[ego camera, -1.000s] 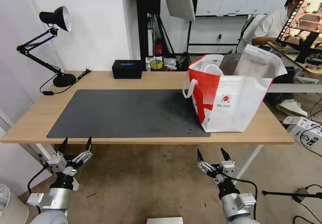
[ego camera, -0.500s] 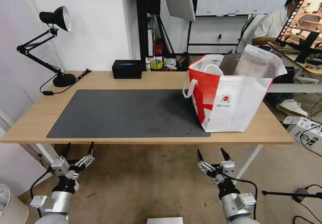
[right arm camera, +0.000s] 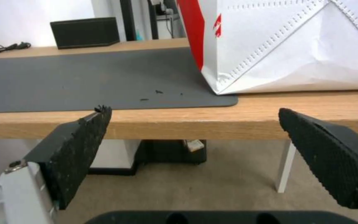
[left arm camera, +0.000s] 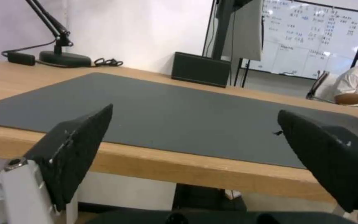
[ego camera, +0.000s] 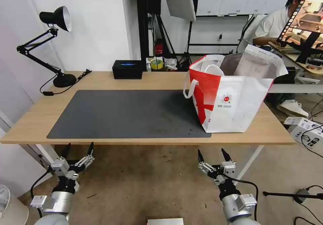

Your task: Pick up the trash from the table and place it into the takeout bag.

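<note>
Two grippers hang below the near edge of the tabletop (ego camera: 148,80), and I see both with their fingers spread apart and nothing between them. My left gripper (ego camera: 78,149) sits under the left end of the dark grey mat (ego camera: 128,112); my right gripper (ego camera: 212,155) sits under the mat's right end, in front of the takeout bag (ego camera: 232,97). The bag stands upright on the right side of the tabletop, mouth open, one corner resting on the mat, its white loop handle (ego camera: 189,87) drooping toward the middle.

I find no bowl, tray, tissue or onion-like ball lying on the mat or the bare wood. From the right wrist view, only a few dark specks (right arm camera: 159,92) lie on the mat near the bag's base, too small for me to call them trash to pick. The black tissue box (ego camera: 127,69) at the far edge and the desk lamp (ego camera: 54,39) at the far left are not mine to move.

My reading is that the trash is in the bag and the task is at or near its end, though I cannot see into the bag. To handle this step well, I would hold both arms low and clear of the table edge, keep the fingers apart, and avoid brushing the bag or its handle so it doesn't tip.
</note>
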Motion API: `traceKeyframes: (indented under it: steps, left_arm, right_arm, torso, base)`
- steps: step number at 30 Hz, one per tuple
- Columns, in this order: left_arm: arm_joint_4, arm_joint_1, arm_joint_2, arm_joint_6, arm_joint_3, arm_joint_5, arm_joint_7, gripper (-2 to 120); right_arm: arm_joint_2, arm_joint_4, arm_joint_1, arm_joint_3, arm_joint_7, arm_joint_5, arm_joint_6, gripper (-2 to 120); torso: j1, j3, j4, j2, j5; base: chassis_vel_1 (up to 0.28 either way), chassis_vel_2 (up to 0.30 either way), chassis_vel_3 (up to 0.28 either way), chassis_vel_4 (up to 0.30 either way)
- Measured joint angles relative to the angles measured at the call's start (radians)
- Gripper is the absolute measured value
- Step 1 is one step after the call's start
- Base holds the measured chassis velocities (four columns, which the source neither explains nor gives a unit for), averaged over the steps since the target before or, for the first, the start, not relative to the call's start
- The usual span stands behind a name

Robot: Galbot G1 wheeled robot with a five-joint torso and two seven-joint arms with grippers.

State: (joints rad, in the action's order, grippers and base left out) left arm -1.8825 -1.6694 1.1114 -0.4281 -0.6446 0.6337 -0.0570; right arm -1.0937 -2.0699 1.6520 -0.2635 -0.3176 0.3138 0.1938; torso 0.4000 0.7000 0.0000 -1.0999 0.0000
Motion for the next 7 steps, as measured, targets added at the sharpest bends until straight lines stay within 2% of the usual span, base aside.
traceKeyframes:
  steps: [7]
  left_arm:
    - [0.0, 0.0, 0.0, 0.001, 0.0, 0.0, 0.001, 100]
  right_arm:
    - [0.0, 0.0, 0.0, 0.0, 0.0, 0.0, 0.0, 100]
  torso:
    - [0.0, 0.0, 0.0, 0.0, 0.0]
  base:
    - [0.0, 0.0, 0.0, 0.0]
